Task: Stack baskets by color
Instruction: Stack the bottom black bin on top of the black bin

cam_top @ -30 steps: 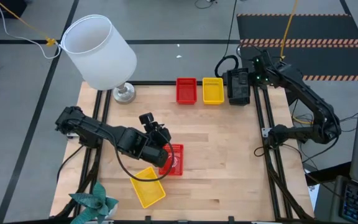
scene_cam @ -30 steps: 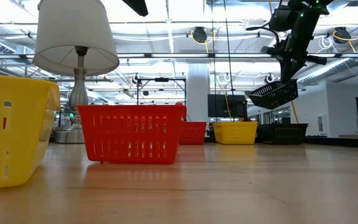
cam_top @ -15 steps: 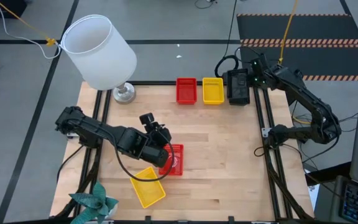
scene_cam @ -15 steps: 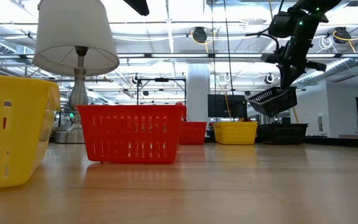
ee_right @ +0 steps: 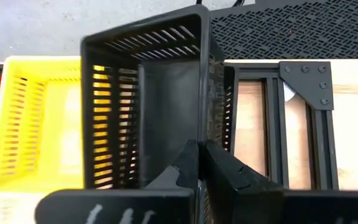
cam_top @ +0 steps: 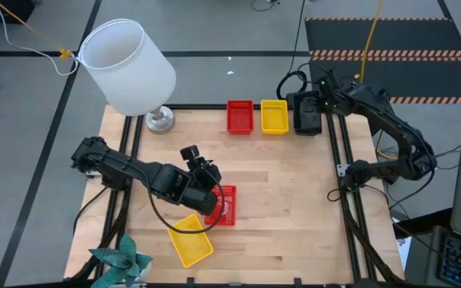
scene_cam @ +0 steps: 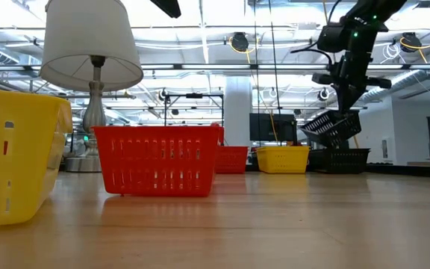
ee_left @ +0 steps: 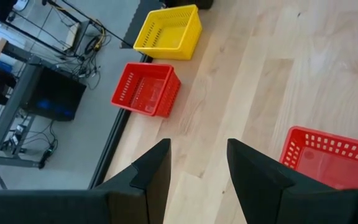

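Stacking is partly done: right gripper (ee_right: pixel 197 152), jaws clamped on a black basket (scene_cam: pixel 332 125), hangs over the black stack (scene_cam: pixel 342 159) beside the yellow stack (cam_top: pixel 274 116), while the left gripper (ee_left: pixel 197 171), jaws apart, hovers by a loose red basket (cam_top: pixel 225 205).

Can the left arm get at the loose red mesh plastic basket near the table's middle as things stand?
Probably yes: the left gripper hangs open right beside the red mesh plastic basket, with nothing visible between them.
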Controlling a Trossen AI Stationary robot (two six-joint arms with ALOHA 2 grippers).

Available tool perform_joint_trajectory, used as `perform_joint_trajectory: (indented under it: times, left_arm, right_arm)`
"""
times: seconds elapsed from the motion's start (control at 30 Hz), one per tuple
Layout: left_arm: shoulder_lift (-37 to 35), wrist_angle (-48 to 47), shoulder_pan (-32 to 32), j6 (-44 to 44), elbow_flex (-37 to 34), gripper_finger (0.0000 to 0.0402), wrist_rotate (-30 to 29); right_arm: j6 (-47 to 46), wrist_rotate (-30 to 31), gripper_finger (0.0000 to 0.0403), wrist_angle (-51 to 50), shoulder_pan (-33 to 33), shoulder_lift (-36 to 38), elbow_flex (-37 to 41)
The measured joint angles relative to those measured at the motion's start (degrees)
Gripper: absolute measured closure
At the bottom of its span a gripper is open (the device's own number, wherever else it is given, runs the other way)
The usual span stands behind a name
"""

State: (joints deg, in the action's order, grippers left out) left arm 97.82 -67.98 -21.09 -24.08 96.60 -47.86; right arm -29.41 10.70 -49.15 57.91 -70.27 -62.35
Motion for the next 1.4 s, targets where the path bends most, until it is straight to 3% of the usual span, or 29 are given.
perform_joint_trajectory:
  times: [0.7, 1.4]
  left_arm:
    - [0.00, 1.61, 0.01, 1.54, 0.00, 0.0243, 0.02]
    - [0.02, 1.59, 0.01, 1.46, 0.00, 0.0243, 0.02]
  right_arm:
    - [2.07, 1.49, 0.0375, 0.93, 0.00, -4.65, 0.00]
    - [3.74, 2.11, 0.0374, 1.00, 0.00, -4.82, 0.00]
